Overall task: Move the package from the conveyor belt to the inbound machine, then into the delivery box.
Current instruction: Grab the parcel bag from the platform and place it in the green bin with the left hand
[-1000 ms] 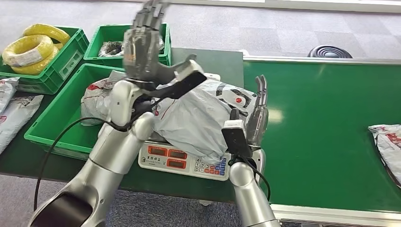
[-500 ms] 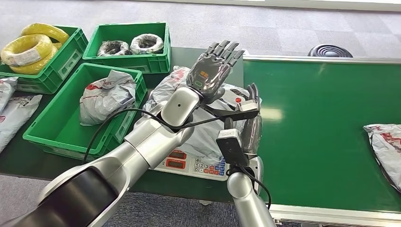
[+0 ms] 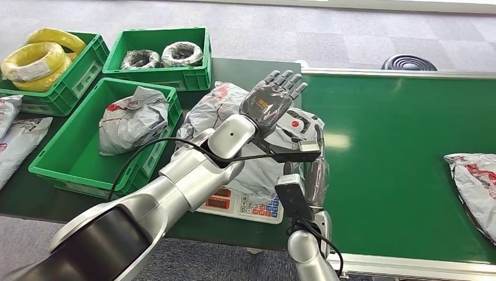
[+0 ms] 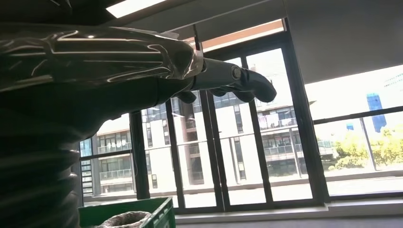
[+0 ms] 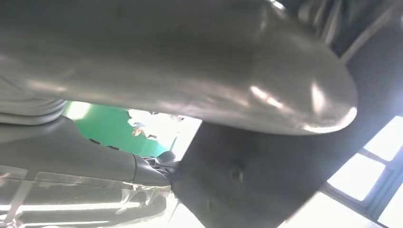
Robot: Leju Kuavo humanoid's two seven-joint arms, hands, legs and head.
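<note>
Package (image 3: pixel 234 126), grey plastic with red print, lying on the scale (image 3: pixel 245 202) at the near edge of the desk (image 3: pixel 23 193), between the green bin (image 3: pixel 70 158) and the belt (image 3: pixel 403 158). Draped over the scale's platform and hiding most of it; only the front panel with red displays and keys visible.

Left hand (image 3: pixel 272 99) raised above the package, palm down, fingers spread and straight, holding nothing. Left arm crossing in front of the scale from low left. In the left wrist view, left hand (image 4: pixel 237 83) seen against tall windows, fingers extended.

Right hand (image 3: pixel 316 170) upright at the package's belt-side edge, fingers together and pointing up, pressed flat against the plastic; no grip visible. Right wrist view too blurred and blocked to say more.

Bin beside the scale holding another grey bag (image 3: pixel 131 120). Farther bins with dark coils (image 3: pixel 161 55) and yellow coils (image 3: pixel 38 58). Second parcel (image 3: pixel 471 178) lying on the belt, well apart, at the right edge. More bags (image 3: pixel 14 137) on the desk at far left.
</note>
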